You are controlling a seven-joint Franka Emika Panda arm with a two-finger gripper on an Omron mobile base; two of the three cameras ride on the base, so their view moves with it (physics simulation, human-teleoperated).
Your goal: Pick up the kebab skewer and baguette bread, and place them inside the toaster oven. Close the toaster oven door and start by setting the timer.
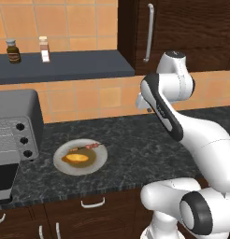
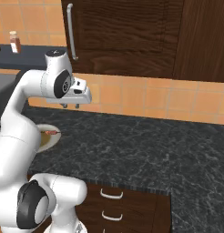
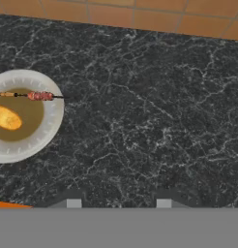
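A white plate on the dark counter holds the golden baguette bread and, along its far side, the thin kebab skewer. In the hand view, the plate lies at the left with the baguette bread and kebab skewer on it. The toaster oven stands at the counter's left end. Its door hangs dropped open. My gripper hovers well above the counter, right of the plate, open with nothing between its fingers.
Two small bottles stand on a dark wall shelf above the oven. A dark wood cabinet with a long handle hangs above the counter. Drawers line the counter front. Tiled wall runs behind.
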